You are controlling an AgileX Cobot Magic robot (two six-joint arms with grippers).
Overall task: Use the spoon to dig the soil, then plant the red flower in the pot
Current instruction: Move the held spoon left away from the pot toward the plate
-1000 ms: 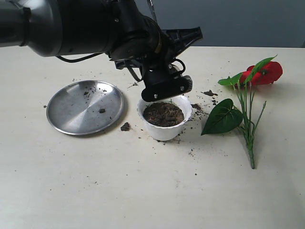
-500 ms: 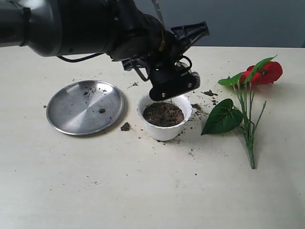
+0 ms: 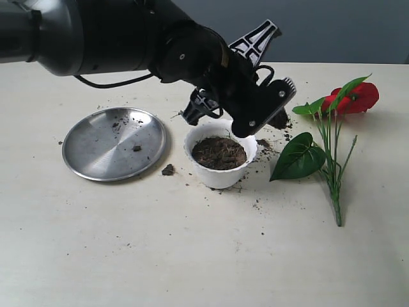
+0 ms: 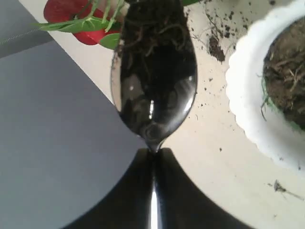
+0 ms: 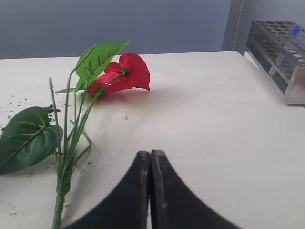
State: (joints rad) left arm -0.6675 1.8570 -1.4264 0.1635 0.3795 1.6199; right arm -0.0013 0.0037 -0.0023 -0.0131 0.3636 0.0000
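My left gripper (image 3: 268, 109) hangs just above the back right rim of the white pot (image 3: 220, 174), shut on the handle of the spoon (image 4: 153, 81). The spoon's bowl carries dark soil and points towards the red flower (image 3: 358, 97). In the left wrist view the jaws (image 4: 153, 151) pinch the spoon's neck, with the pot (image 4: 250, 114) beside them. The soil (image 3: 219, 152) partly fills the pot. The flower lies flat on the table at the right, its stems (image 3: 333, 185) towards the front. My right gripper (image 5: 150, 153) is shut and empty, over the table near the flower (image 5: 128, 71).
A round steel plate (image 3: 114, 143) with soil crumbs lies left of the pot. A soil clump (image 3: 168, 169) and loose crumbs are scattered around the pot. A test-tube rack (image 5: 281, 52) stands at the table's edge in the right wrist view.
The left gripper has swung right and tilted, so the spoon now points towards the flower. The pot, plate and flower have not moved.
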